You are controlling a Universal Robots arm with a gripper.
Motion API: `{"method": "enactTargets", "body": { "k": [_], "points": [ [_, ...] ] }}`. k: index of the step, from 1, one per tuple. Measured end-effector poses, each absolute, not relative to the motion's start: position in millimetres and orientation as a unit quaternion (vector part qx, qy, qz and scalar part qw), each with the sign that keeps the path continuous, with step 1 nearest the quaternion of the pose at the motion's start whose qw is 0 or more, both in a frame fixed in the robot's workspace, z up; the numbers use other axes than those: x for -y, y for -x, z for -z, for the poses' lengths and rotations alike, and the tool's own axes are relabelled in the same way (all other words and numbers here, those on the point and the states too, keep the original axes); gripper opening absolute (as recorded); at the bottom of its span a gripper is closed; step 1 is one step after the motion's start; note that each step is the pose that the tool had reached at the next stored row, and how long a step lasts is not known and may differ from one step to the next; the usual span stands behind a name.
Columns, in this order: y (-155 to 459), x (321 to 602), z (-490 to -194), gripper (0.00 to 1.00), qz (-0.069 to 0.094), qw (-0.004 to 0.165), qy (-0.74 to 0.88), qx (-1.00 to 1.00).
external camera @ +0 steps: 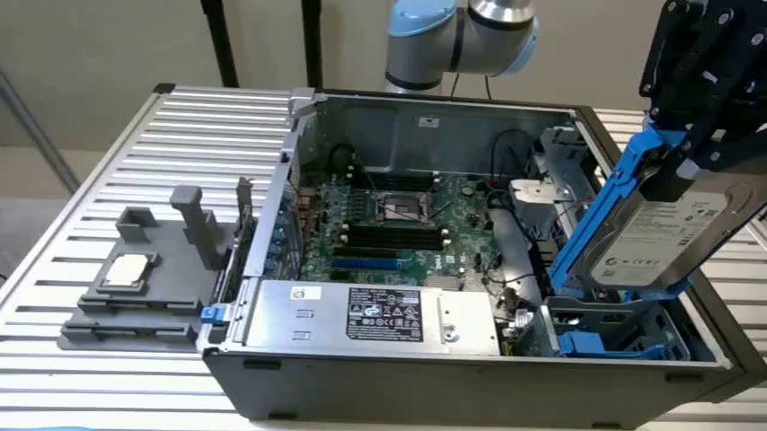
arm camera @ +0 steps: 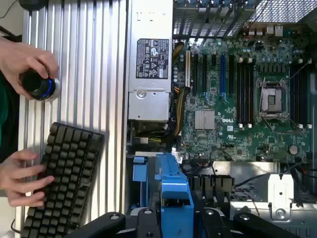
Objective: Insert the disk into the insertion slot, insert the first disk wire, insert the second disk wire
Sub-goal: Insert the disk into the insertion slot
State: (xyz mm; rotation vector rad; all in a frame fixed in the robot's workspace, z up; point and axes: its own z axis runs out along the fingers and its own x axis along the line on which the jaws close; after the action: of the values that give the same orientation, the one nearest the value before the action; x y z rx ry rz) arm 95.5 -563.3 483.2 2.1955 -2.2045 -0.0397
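Observation:
My gripper (external camera: 692, 162) hangs over the open computer case at the exterior view's right, shut on the disk (external camera: 666, 241). The disk is a silver-grey drive with a white label, clipped in a blue carrier frame (external camera: 603, 215). It is tilted, its lower end just above the insertion slot (external camera: 605, 330), a grey metal bay with blue rails in the case's near corner. In the wrist view the blue carrier (arm camera: 173, 196) stands edge-on between my black fingers (arm camera: 218, 220), over the bay's blue rail (arm camera: 140, 171). Black cables (external camera: 524, 289) lie beside the bay.
A silver power supply box (external camera: 372, 314) with a black-and-white label lies along the case's near wall, the motherboard (external camera: 396, 224) behind it. A dark grey fixture tray (external camera: 138, 292) stands on the slatted table (external camera: 192, 126). A person's hands rest on a keyboard (arm camera: 64, 178) and a knob (arm camera: 38, 83).

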Motion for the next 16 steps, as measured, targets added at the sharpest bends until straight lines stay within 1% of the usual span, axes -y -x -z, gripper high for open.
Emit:
{"method": "enactTargets", "body": {
  "k": [16],
  "points": [
    [-102.7,563.7,-482.6,0.33,0.013,0.015,-0.706,0.708]
  ]
}}
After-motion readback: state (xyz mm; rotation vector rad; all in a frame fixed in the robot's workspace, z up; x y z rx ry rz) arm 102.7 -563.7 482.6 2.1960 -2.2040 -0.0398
